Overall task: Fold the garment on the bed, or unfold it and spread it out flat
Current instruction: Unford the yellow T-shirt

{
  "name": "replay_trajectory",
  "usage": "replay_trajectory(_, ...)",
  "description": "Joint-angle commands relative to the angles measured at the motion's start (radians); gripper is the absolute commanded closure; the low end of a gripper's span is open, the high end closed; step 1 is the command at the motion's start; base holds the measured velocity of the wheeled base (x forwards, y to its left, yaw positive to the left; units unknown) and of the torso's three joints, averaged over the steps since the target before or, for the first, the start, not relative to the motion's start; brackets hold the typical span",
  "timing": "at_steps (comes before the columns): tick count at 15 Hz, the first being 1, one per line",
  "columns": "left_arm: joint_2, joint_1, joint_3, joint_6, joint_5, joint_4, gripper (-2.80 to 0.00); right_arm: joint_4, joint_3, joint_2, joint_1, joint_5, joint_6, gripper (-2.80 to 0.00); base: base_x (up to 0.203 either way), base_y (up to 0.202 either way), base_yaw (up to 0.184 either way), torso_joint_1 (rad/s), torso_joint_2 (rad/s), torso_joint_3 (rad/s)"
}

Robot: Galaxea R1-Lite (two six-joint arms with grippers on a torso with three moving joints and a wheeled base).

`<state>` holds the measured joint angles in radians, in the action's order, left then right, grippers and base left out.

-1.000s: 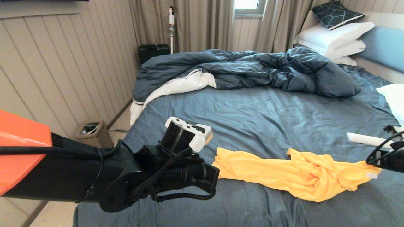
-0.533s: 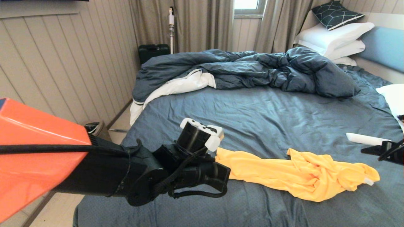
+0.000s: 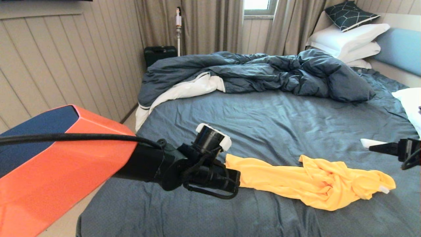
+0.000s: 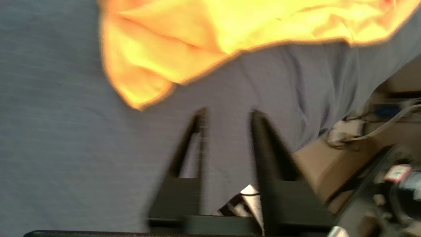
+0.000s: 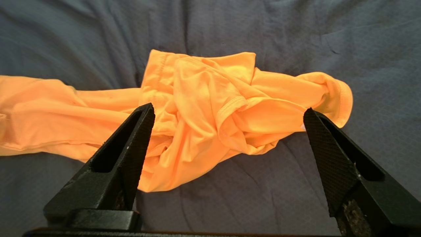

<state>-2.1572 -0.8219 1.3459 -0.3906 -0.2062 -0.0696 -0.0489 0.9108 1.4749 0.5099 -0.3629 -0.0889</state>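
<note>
garment [image 3: 309,184] — a yellow-orange t-shirt — lies crumpled in a long strip across the near part of the bed [image 3: 263,121], on the wrinkled slate-blue sheet. left gripper [image 4: 227,115] sits just beside the shirt's left end, fingers [image 4: 263,138] a little apart with only sheet between them, nothing held. right gripper [image 5: 228,113] hangs above the bunched right end, its fingers [image 5: 138,131] spread wide and empty, clear of the cloth. a dark blue duvet [image 3: 256,72] is heaped at the far side — white pillows [image 3: 348,39] are stacked by the headboard.
</note>
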Motion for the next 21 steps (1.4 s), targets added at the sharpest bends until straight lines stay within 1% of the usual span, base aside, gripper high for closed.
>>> replay_trajectory(1, -0.061, 0.051, 0.082, -0.04, -0.043, 0.027, -2.8, 0.0, -0.02, -0.06, 0.005, -0.014, -0.002, -2.8, 0.0, 0.0, 0.0, 0.0, 0.0, 0.0)
replay_trajectory(2, -0.087, 0.069, 0.111, -0.067, -0.05, 0.028, -2.8, -0.001, -0.03, -0.08, 0.005, -0.029, -0.002, -2.8, 0.0, 0.0, 0.0, 0.0, 0.0, 0.0)
replay_trajectory(5, -0.148, 0.086, 0.163, -0.084, -0.084, 0.04, -2.8, -0.028, -0.068, -0.139, -0.004, -0.053, -0.001, -2.8, 0.0, 0.0, 0.0, 0.0, 0.0, 0.0)
replay_trajectory(6, -0.17, 0.089, 0.185, -0.085, -0.087, 0.049, -2.8, -0.035, -0.079, -0.166, -0.009, -0.055, -0.002, 0.0, 0.0, 0.0, 0.0, 0.0, 0.0, 0.0)
replay_trajectory(8, -0.208, 0.093, 0.233, -0.085, -0.09, 0.081, -2.8, -0.041, -0.098, -0.219, -0.014, -0.062, -0.005, 0.0, 0.0, 0.0, 0.0, 0.0, 0.0, 0.0)
replay_trajectory(11, -0.218, 0.096, 0.281, -0.083, -0.086, 0.091, -2.8, -0.082, -0.106, -0.271, -0.013, -0.087, -0.011, 0.0, 0.0, 0.0, 0.0, 0.0, 0.0, 0.0)
replay_trajectory(14, -0.253, 0.096, 0.346, -0.083, -0.087, 0.133, -2.8, -0.085, -0.116, -0.292, -0.013, -0.096, -0.011, 0.0, 0.0, 0.0, 0.0, 0.0, 0.0, 0.0)
replay_trajectory(16, -0.277, 0.096, 0.385, -0.085, -0.079, 0.139, -2.8, -0.085, -0.118, -0.313, -0.014, -0.109, -0.01, 0.0, 0.0, 0.0, 0.0, 0.0, 0.0, 0.0)
replay_trajectory(19, -0.286, 0.101, 0.404, -0.08, -0.078, 0.167, -2.8, -0.088, -0.11, -0.326, -0.014, -0.116, -0.008, 0.0, 0.0, 0.0, 0.0, 0.0, 0.0, 0.0)
replay_trajectory(21, -0.286, 0.091, 0.404, -0.08, -0.081, 0.175, -2.8, -0.088, -0.109, -0.326, -0.014, -0.116, -0.008, 0.0, 0.0, 0.0, 0.0, 0.0, 0.0, 0.0)
